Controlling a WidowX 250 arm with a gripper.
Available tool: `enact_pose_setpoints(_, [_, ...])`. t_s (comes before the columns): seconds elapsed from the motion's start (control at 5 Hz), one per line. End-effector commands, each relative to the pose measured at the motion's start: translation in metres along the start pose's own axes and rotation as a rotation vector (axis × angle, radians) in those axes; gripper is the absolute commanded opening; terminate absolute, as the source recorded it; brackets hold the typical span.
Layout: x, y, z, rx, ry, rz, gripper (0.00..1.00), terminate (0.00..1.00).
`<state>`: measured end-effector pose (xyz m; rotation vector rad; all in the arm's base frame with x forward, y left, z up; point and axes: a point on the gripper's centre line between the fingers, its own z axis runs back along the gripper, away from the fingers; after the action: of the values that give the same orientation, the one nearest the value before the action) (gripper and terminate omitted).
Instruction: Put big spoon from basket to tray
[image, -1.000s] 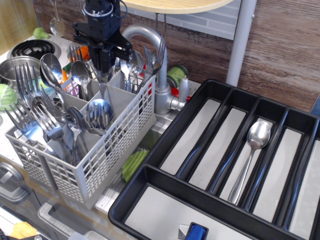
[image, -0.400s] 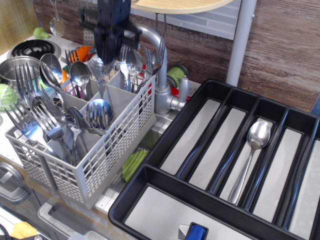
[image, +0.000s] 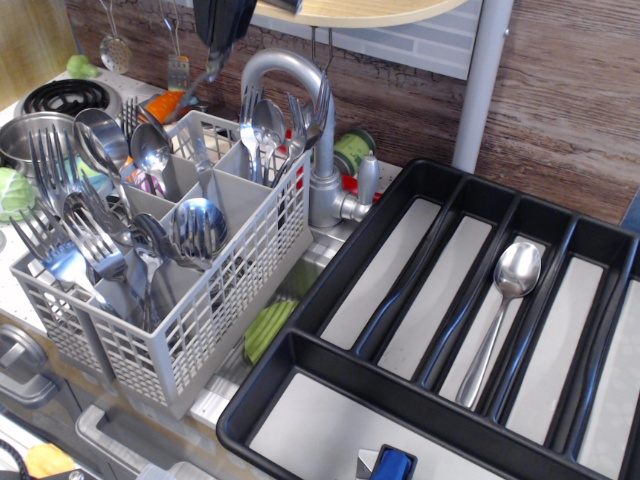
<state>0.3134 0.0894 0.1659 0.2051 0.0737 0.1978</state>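
Gripper (image: 222, 35) has risen from basket (image: 215, 300) — jaw state unclear, maybe clamped on a spoon's bowl end. Steel's stiff, slippery — pinch mid-handle.

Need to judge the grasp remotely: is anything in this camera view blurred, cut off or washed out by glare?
In the only view, observation.image, the gripper is motion-blurred and cropped by the top edge, so its jaws are unreadable; a smeared utensil hangs below it. The basket and tray are sharp. Bright highlights sit on the spoon lying in the tray and on the faucet.
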Motion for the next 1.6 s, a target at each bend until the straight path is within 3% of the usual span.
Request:
enact_pose_setpoints(0.0, [-0.020,-0.018,0.057,-0.086,0.043,0.150,0.00,0.00])
enact_pose_setpoints(0.4, [-0.012,-0.066,0.070,-0.330,0.202,0.392,0.00,0.00])
enact_pose_setpoints(0.6, [-0.009,-0.093,0.072,-0.384,0.213,0.483,0.00,0.00])
enact_pose_setpoints(0.8, [-0.005,-0.124,0.078,-0.396,0.217,0.553,0.00,0.00])
enact_pose_setpoints(1.2, [0.002,-0.163,0.057,-0.445,0.226,0.691,0.00,0.00])
enact_pose_setpoints(1.4, [0.000,-0.179,0.041,-0.501,0.227,0.749,0.00,0.00])
